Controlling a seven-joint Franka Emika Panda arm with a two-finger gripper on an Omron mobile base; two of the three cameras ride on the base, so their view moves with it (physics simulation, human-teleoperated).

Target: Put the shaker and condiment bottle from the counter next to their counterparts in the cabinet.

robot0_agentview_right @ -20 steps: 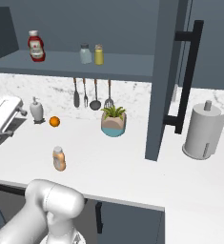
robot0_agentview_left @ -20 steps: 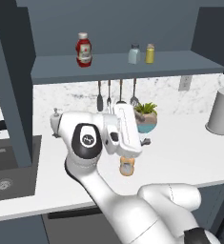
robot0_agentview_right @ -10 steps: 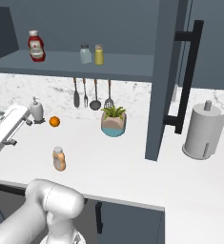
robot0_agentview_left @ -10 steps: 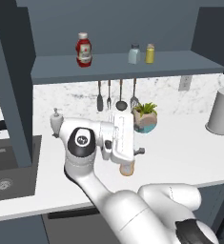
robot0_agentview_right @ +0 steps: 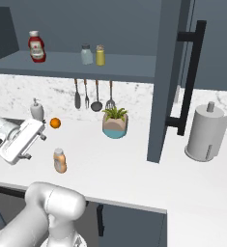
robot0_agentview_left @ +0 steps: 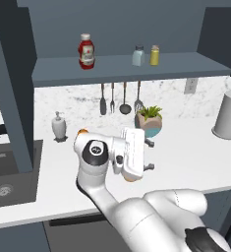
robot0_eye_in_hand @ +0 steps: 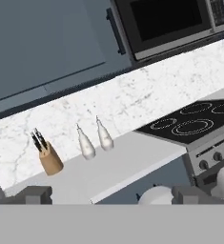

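1. Shaker (robot0_agentview_right: 86, 54) already on the cabinet (robot0_agentview_right: 86, 67) shelf, just beside the yellow shaker (robot0_agentview_right: 100, 55); ketchup bottle (robot0_agentview_right: 36, 46) well apart, toward 9 o'clock.
2. Condiment bottle (robot0_agentview_right: 60, 160) upright on the counter (robot0_agentview_right: 134, 164), untouched; fetching it judged the step in hand.
3. Gripper (robot0_agentview_right: 19, 142) near the bottle's 9 o'clock, jaws wide apart, holding nothing.
4. Next: swing toward the bottle, descend around its body, close.
5. White counter with plant pot (robot0_agentview_right: 115, 124), orange (robot0_agentview_right: 55, 123), paper towel roll (robot0_agentview_right: 205, 132); utensils (robot0_agentview_right: 93, 94) hanging beneath the shelf.
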